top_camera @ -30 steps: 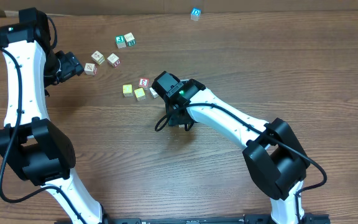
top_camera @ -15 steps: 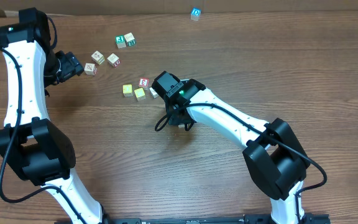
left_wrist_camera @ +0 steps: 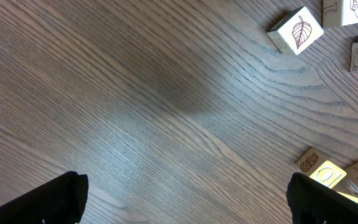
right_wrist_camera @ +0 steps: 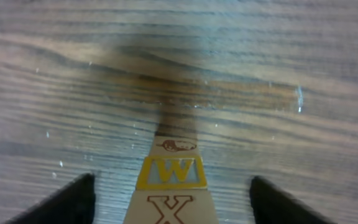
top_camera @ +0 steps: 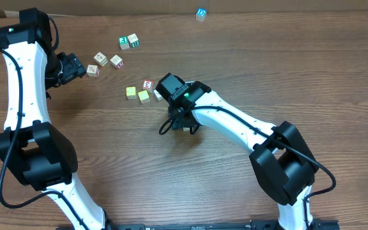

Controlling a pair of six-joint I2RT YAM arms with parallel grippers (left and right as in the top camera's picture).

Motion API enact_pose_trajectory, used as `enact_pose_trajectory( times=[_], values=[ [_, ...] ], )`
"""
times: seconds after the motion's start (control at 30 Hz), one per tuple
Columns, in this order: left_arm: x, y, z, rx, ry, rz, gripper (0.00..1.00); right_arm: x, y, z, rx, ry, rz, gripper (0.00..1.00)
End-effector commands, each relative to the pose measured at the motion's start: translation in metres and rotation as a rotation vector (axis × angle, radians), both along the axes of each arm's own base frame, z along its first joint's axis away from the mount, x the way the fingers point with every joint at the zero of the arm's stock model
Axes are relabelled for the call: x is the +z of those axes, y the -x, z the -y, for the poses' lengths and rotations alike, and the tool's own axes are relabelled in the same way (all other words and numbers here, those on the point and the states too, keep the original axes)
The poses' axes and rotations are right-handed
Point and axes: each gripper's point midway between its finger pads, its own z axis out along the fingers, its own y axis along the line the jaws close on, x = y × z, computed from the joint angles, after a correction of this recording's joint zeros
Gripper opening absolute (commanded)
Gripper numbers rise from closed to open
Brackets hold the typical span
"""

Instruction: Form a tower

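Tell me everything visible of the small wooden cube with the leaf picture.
The small wooden cube with the leaf picture lies on the wood-grain table, turned cornerwise in the left wrist view. Its top face is white with a brown leaf outline; a pale side face shows faint marking. It sits flat, touching no other cube.

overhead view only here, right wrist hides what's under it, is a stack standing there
observer: Yes, the right wrist view shows a column of small wooden letter cubes, faces reading a yellow-framed W and a brown X.
operator: are the right jaws on it
observer: No, they stand apart on either side, table showing in both gaps.
operator: left jaws holding anything
observer: Nothing, they gape wide and only wood-grain table shows between them.
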Motion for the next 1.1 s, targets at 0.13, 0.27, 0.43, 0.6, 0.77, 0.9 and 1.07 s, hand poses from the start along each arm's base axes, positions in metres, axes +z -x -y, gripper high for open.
enact_pose_trajectory(
  times=[0.13, 0.27, 0.43, 0.6, 0.77, 0.9, 1.07],
  values=[
    [0.010, -0.003, 0.003, -0.012, -0.005, 0.028, 1.00, 0.010, -0.009, -0.008, 0.030, -0.014, 0.032, 1.00],
    [0.010, -0.003, 0.003, -0.012, -0.005, 0.028, 1.00, 0.047, -0.029, -0.011, 0.005, -0.048, 0.074, 1.00],
    [0.010, -0.003, 0.003, -0.012, -0.005, 0.028, 1.00, 0.106, -0.063, -0.009, -0.010, -0.114, 0.169, 1.00],
    [0.010, -0.003, 0.003, -0.011, -0.005, 0.028, 1.00, 0.141, -0.101, 0.020, -0.102, -0.161, 0.249, 1.00],
    [0.010, -0.003, 0.003, -0.012, -0.005, 0.028, 1.00, 0.137, -0.127, 0.081, -0.234, -0.132, 0.240, 1.00],
    [0.010, -0.003, 0.003, -0.012, -0.005, 0.028, 1.00, 0.136, -0.142, 0.122, -0.322, -0.121, 0.245, 1.00],
    [0.010, -0.003, 0.003, -0.012, -0.005, 0.028, 0.99, 0.136, -0.153, 0.161, -0.404, -0.111, 0.251, 1.00]
  ],
)
